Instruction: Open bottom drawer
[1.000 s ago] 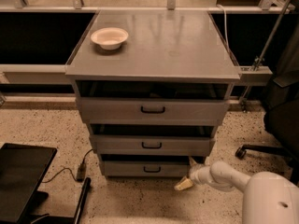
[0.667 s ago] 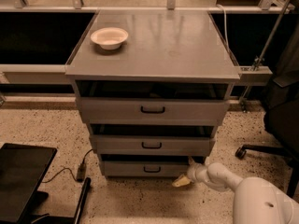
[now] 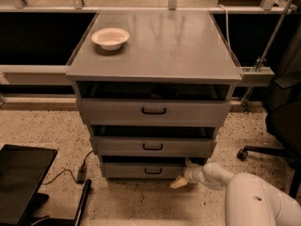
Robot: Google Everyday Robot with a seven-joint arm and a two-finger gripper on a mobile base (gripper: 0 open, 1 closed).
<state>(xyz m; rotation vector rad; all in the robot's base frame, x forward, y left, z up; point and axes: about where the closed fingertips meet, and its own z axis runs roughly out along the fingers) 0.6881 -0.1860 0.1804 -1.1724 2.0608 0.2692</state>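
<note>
Pincer (image 3: 180, 182) low beside bottom drawer (image 3: 134, 171) right corner, edged left since earlier, wide open

The single camera looked down from in front of the cabinet (image 3: 164, 46), fairly near, with the gripper (image 3: 180, 182) low at five o'clock beside the bottom drawer (image 3: 127, 171).

table (image 3: 178, 51) grey top | white bowl (image 3: 110, 37) on back-left corner | claw (image 3: 180, 182) low beside bottom drawer (image 3: 136, 171), right end
</note>
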